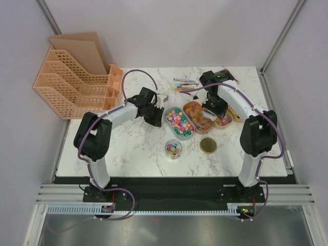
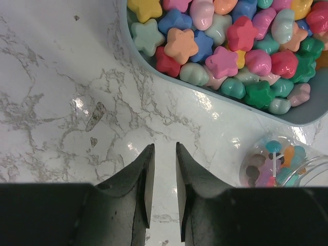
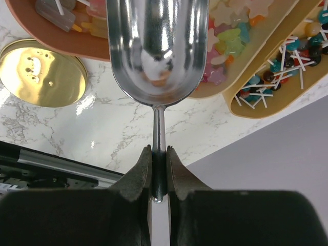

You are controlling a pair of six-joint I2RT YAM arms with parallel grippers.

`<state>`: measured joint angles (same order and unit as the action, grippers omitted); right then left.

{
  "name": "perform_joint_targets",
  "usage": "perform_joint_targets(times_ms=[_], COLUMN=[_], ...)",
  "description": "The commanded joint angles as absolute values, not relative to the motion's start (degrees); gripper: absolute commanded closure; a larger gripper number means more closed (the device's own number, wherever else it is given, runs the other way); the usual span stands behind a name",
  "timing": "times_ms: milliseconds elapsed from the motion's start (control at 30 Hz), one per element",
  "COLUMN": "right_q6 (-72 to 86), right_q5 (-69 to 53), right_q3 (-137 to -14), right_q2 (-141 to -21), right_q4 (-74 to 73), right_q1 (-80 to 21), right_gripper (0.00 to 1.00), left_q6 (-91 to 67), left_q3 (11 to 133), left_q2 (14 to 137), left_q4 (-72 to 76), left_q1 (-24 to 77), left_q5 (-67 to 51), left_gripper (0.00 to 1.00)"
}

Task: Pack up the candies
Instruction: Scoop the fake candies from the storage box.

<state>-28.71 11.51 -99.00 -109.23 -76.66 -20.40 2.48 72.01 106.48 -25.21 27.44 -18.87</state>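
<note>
Star and heart candies [image 2: 230, 46] fill a blue oval tray [image 2: 307, 115] [image 1: 167, 114]. A small clear jar [image 1: 173, 148] [image 2: 287, 164] in front of it holds some candies. My left gripper [image 2: 164, 148] [image 1: 155, 117] hovers over bare marble just left of the tray, slightly open with nothing between its fingers. My right gripper [image 3: 158, 149] [image 1: 212, 108] is shut on the handle of a metal scoop [image 3: 156, 46]. The scoop's bowl looks empty and hangs over the orange tray [image 3: 56, 36] and a tray of pale gummy candies [image 3: 230, 36]. Lollipops [image 3: 282, 66] lie in the yellow tray.
A gold lid [image 1: 208, 145] [image 3: 43, 72] lies on the marble right of the jar. Coloured pens [image 1: 184, 84] lie at the back. An orange file rack [image 1: 77, 84] stands at the far left. The table's right edge is close to the yellow tray [image 1: 237, 116].
</note>
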Motion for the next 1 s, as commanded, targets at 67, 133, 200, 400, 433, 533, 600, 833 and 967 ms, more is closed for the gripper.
perform_joint_targets(times_ms=[67, 133, 200, 400, 433, 533, 600, 833, 967], right_q6=[-30.9, -31.5, -31.8, -31.8, -31.6, -31.3, -31.5, -29.3, -28.0], right_q5=[14.5, 14.8, 15.0, 15.1, 15.0, 15.6, 15.9, 15.1, 14.1], right_q3=[-97.6, -97.0, -96.0, -94.4, -94.8, -96.5, -96.9, -99.2, -101.8], right_q2=[-107.0, -107.2, -107.1, -108.1, -108.5, -110.7, -112.1, -115.9, -118.4], right_q4=[-84.0, -84.1, -84.1, -84.1, -84.1, -84.2, -84.2, -84.3, -84.2], right_q1=[-22.0, -22.8, -24.0, -24.6, -24.6, -24.7, -24.7, -24.6, -24.6], right_gripper=[1.00, 1.00, 1.00, 1.00, 1.00, 1.00, 1.00, 1.00, 1.00], left_q6=[3.4, 3.4, 3.4, 3.7, 3.8, 3.6, 3.5, 2.9, 2.9], left_q3=[74.4, 74.1, 73.7, 72.2, 72.1, 72.0, 71.7, 70.0, 70.0], left_q2=[107.3, 106.9, 106.4, 104.9, 104.9, 104.4, 104.1, 102.7, 102.6], left_q4=[-24.1, -24.1, -24.1, -23.5, -23.4, -23.4, -23.3, -22.1, -22.0], left_q1=[27.4, 27.4, 27.4, 27.4, 27.4, 27.4, 27.5, 27.4, 27.3], left_q5=[-19.3, -19.4, -19.1, -19.0, -18.9, -19.2, -19.3, -20.8, -21.2], left_gripper=[0.70, 0.70, 0.70, 0.70, 0.70, 0.70, 0.70, 0.70, 0.70])
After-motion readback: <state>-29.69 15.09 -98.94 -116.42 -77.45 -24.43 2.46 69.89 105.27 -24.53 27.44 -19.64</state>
